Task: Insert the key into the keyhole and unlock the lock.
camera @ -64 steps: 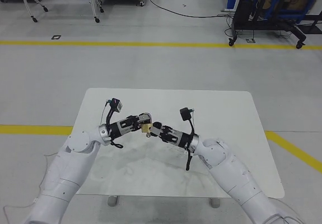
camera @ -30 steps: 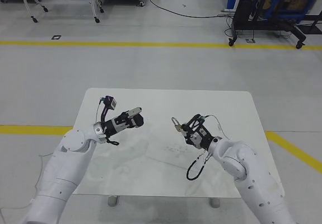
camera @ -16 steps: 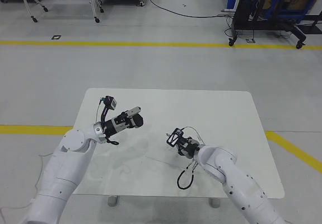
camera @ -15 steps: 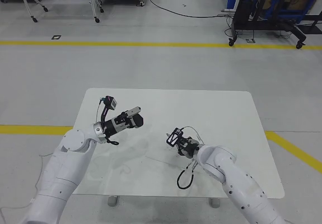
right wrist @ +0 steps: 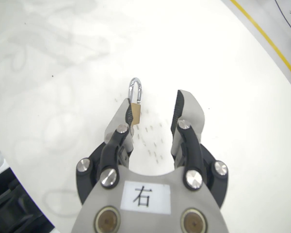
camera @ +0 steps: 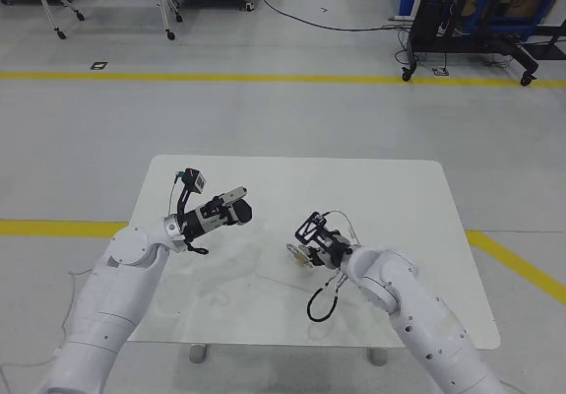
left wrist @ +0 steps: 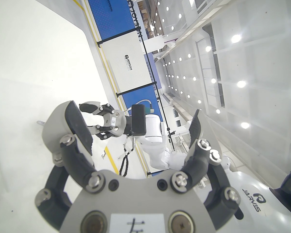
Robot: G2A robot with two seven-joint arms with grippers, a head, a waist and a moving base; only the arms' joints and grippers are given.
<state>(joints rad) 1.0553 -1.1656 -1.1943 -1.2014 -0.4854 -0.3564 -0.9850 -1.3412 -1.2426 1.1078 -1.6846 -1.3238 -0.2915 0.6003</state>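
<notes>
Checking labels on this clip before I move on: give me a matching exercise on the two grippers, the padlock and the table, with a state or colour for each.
Column one:
1. left gripper
2. right gripper
3. padlock
4. table

Column two:
A. white, with rounded corners
B. open, with the padlock beside one finger
C. brass body, silver shackle
D. open, with nothing between its fingers

Pairs: 1-D, 2-B, 3-C, 4-A.

Robotics test hall: grey floor with yellow line, blue-white partition panels, high ceiling spotlights.
</notes>
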